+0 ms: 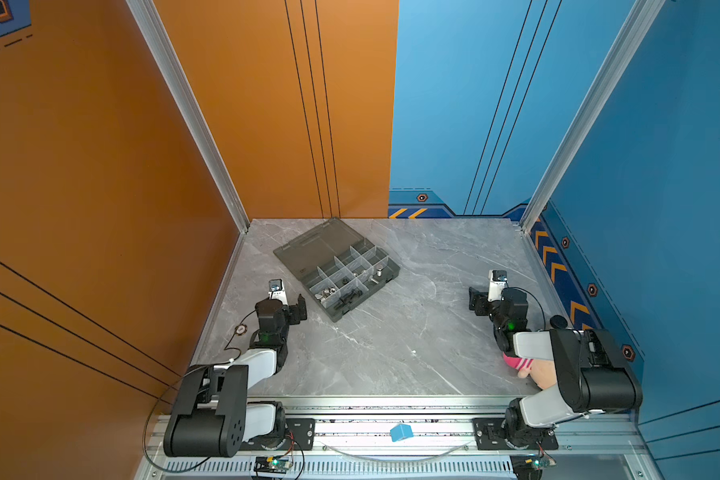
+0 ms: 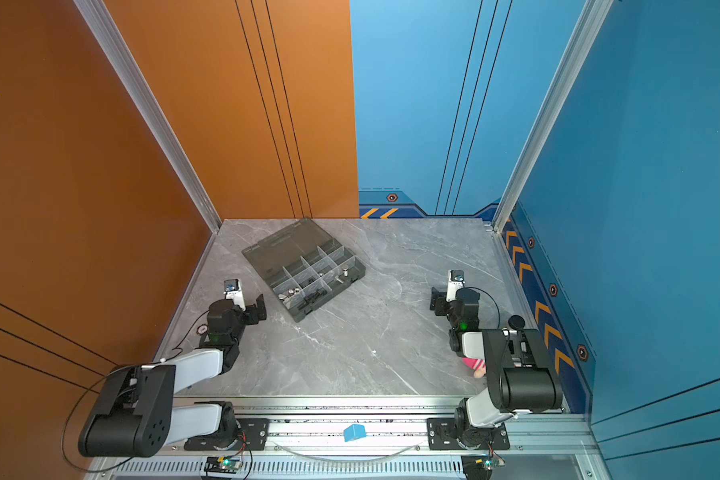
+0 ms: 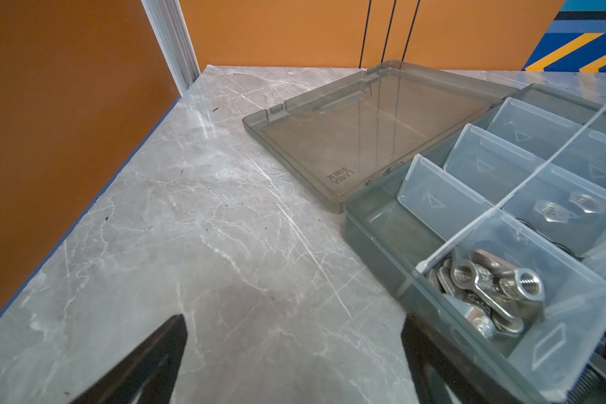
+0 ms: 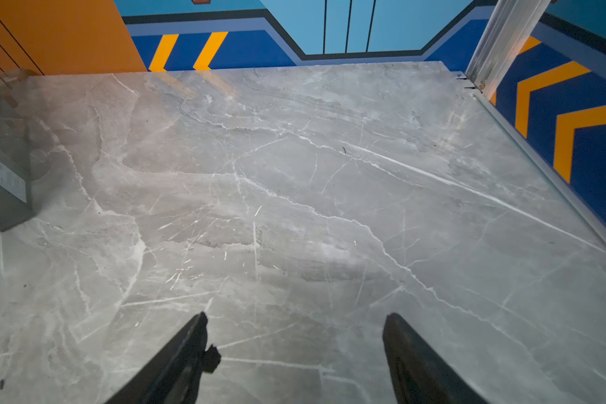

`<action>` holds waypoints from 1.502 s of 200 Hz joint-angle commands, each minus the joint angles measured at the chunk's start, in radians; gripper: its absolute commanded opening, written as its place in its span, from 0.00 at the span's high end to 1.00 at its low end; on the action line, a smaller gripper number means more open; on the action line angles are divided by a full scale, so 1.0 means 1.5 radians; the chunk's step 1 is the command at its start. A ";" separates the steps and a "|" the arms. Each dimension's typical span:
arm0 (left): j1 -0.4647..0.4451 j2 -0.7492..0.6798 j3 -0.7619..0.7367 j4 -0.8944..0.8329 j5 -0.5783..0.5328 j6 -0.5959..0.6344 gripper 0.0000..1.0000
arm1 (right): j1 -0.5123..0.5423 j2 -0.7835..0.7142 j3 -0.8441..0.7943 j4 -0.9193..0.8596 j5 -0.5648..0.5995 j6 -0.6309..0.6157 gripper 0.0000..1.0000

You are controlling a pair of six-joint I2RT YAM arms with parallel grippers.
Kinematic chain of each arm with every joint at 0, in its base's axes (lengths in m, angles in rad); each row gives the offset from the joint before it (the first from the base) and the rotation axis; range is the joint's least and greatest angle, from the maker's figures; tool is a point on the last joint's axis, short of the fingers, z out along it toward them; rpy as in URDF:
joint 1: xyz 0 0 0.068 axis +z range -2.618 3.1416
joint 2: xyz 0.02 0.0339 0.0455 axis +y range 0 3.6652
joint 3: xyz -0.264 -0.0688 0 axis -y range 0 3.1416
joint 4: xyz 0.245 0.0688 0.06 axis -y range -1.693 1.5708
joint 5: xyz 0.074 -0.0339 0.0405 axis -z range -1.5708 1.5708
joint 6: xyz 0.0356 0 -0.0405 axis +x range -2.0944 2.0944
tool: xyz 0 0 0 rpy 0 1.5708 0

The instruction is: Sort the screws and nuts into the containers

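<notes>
The containers are compartments of a smoky-grey organizer box (image 1: 371,297) (image 2: 333,296) lying open at the back left of the table, its lid (image 1: 314,245) flat behind it. Silver nuts (image 1: 325,293) (image 3: 487,283) fill a near compartment, with black screws (image 1: 348,297) beside them and silver bolts (image 1: 378,274) further right. My left gripper (image 1: 300,309) (image 3: 294,318) hangs open just left of the box with bare table between its fingers. My right gripper (image 1: 474,301) (image 4: 297,314) is open over bare table far right. A small black lump (image 4: 212,358) clings to one finger; I cannot tell what it is.
A pink plush toy (image 1: 528,368) lies under the right arm. A black-capped small bottle (image 1: 559,321) stands by the right wall. A round token (image 1: 240,329) sits at the left table edge. A blue cube (image 1: 400,432) rests on the front rail.
</notes>
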 commanded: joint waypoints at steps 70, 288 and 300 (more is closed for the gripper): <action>0.006 0.149 0.016 0.195 -0.001 -0.006 0.02 | 0.006 0.003 -0.001 0.038 0.047 0.007 0.00; -0.030 0.161 0.065 0.124 -0.032 0.031 0.02 | 0.006 0.004 0.001 0.037 0.047 0.008 0.00; -0.029 0.161 0.065 0.124 -0.031 0.031 0.02 | 0.006 0.004 0.000 0.036 0.047 0.008 0.00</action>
